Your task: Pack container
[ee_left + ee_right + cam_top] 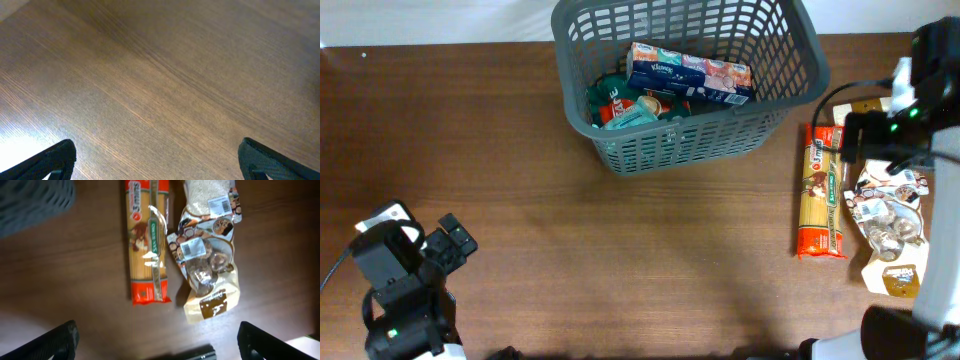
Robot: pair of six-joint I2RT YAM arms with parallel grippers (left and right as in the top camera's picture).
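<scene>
The dark grey lattice basket [720, 140] stands at the back middle of the table and holds a blue tissue pack [690, 72] and other packets [625, 105]; its corner shows blurred in the right wrist view [30, 202]. An orange spaghetti packet [820, 195] [147, 240] lies right of the basket. Beside it lie a brown-and-white snack bag [890, 215] [205, 270] and a pale grain bag [210, 197]. My right gripper [157, 340] is open and empty, above the table by these packets. My left gripper [157, 160] is open and empty over bare wood at the front left.
The wooden table [620, 260] spans the view. The right arm [910, 110] hangs over the packets at the right edge. The left arm's wrist and gripper hang at the front left corner.
</scene>
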